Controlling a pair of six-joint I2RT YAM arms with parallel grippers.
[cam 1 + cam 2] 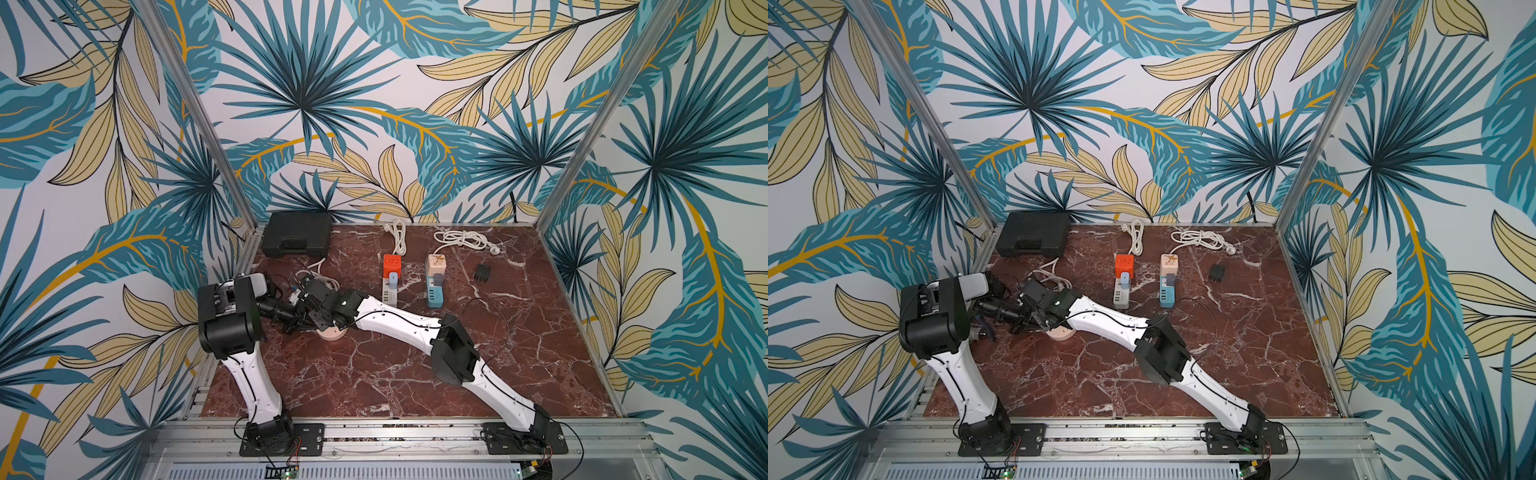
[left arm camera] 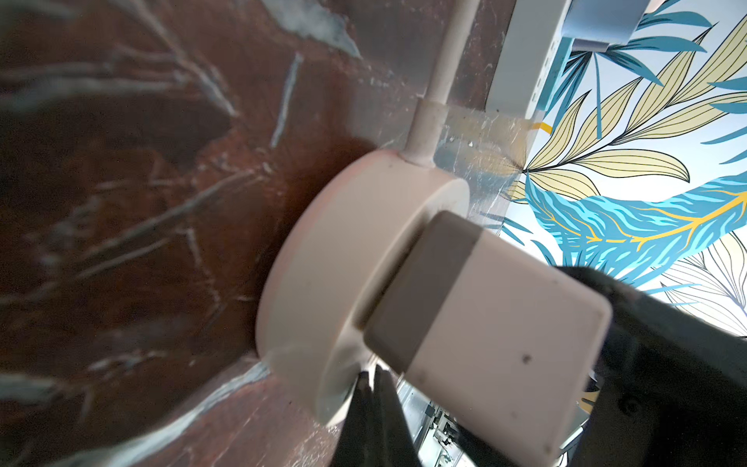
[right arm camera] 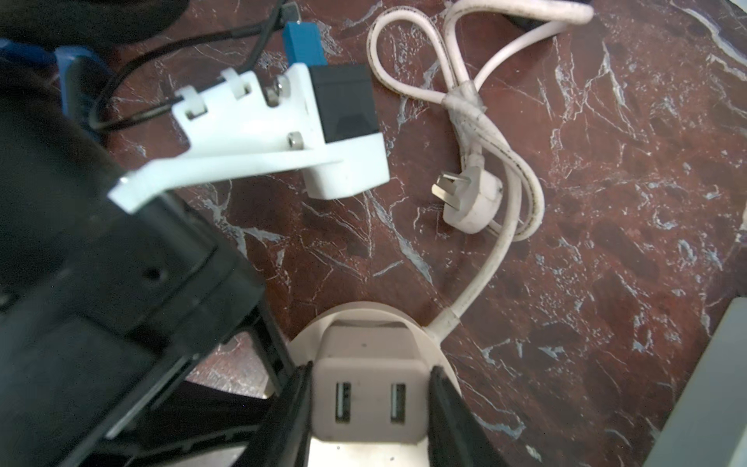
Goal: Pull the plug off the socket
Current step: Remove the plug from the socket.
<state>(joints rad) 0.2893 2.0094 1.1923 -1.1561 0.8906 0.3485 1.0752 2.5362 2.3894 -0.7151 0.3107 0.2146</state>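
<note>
The right pincer (image 3: 370, 404) clamps both sides of the white square USB charger plug (image 3: 370, 351), seemingly seated in the round cream plastic socket (image 1: 331, 334) lying left of centre in both top views on the red marble bench (image 1: 395, 374). The left pincer (image 2: 372, 384), closed and empty, rests its tips at the socket's rim, probably bracing it for the pull.
</note>
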